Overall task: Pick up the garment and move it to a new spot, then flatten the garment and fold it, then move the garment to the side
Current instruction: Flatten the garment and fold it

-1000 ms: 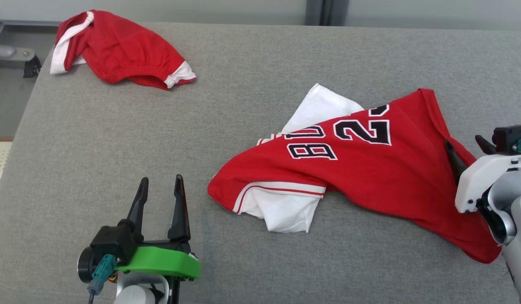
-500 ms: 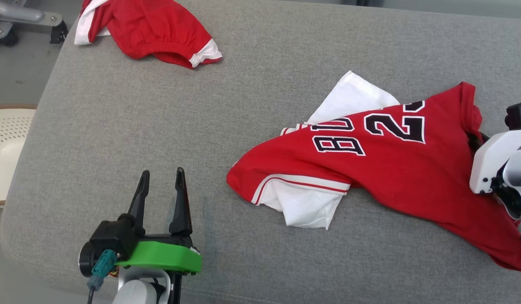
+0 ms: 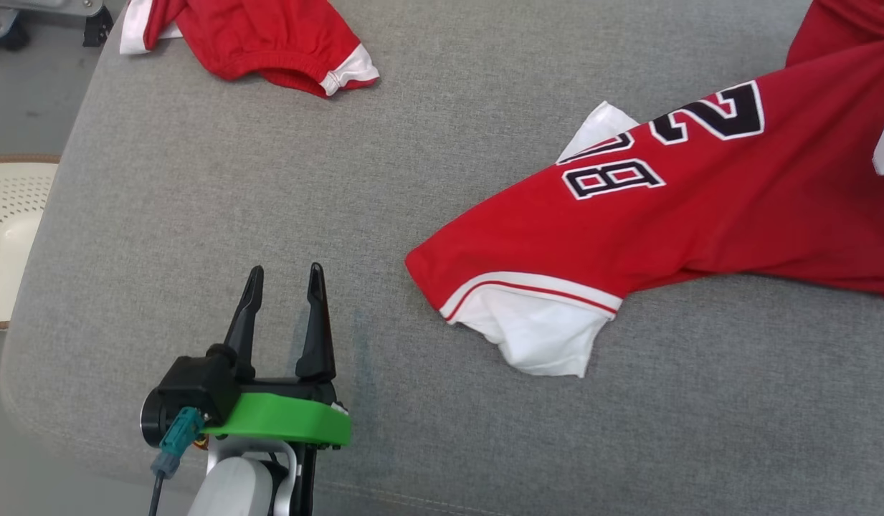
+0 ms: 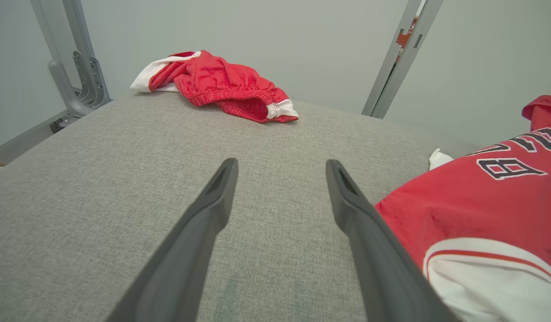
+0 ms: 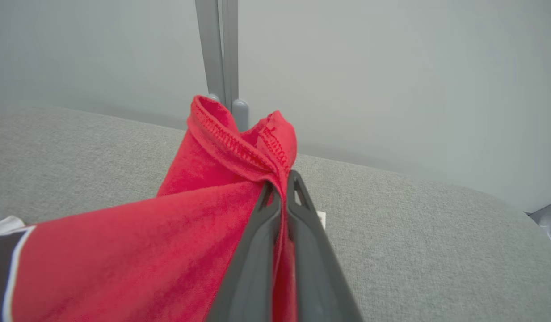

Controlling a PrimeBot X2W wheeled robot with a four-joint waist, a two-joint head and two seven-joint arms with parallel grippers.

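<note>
Tightly on jersey point(image 5: 203, 165): right pincer point(image 5: 282, 182).

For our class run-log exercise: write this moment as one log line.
phase: pick-up | right gripper: shut on jersey edge | left gripper: open, empty | shorts: far left corner, untouched

Grey bed point(image 3: 198, 179) w/ jersey point(image 3: 592, 236), red shorts point(image 3: 262, 32)

Head view high over grey cushion point(image 3: 198, 179); wrist views low along it, jersey point(image 3: 664, 229) shared.
</note>
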